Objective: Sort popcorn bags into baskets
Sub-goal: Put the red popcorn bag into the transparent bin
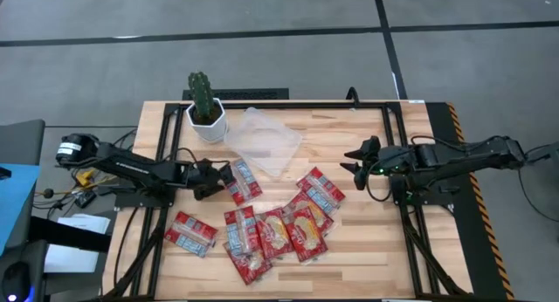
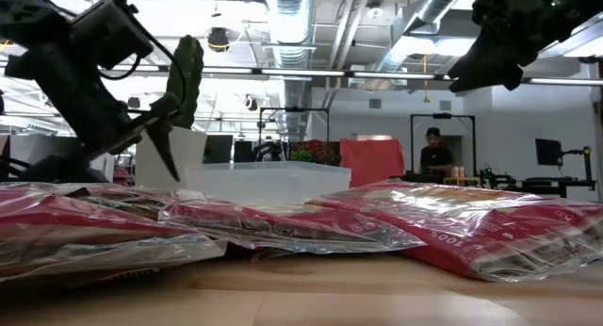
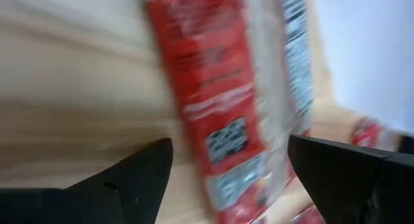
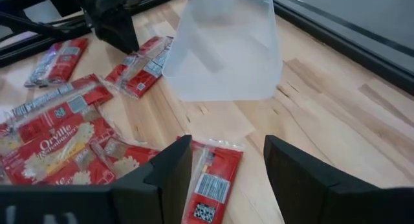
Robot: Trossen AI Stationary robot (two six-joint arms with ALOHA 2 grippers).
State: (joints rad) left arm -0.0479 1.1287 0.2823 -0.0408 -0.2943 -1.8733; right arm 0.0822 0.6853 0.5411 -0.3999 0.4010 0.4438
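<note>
Glossy red film popcorn bags (image 1: 278,232); clear plastic basket (image 1: 265,140); wood table (image 1: 358,250).

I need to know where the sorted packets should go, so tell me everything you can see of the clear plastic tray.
The clear plastic tray is a shallow rectangular tub of see-through, slightly frosted plastic with rounded corners and low walls. It sits flat on the wooden table, turned at an angle, toward the back, just beside the white cactus pot. It looks empty; no popcorn bag lies in it. One small red packet lies near its front corner, whether touching I cannot tell. Neither gripper touches it.
</note>
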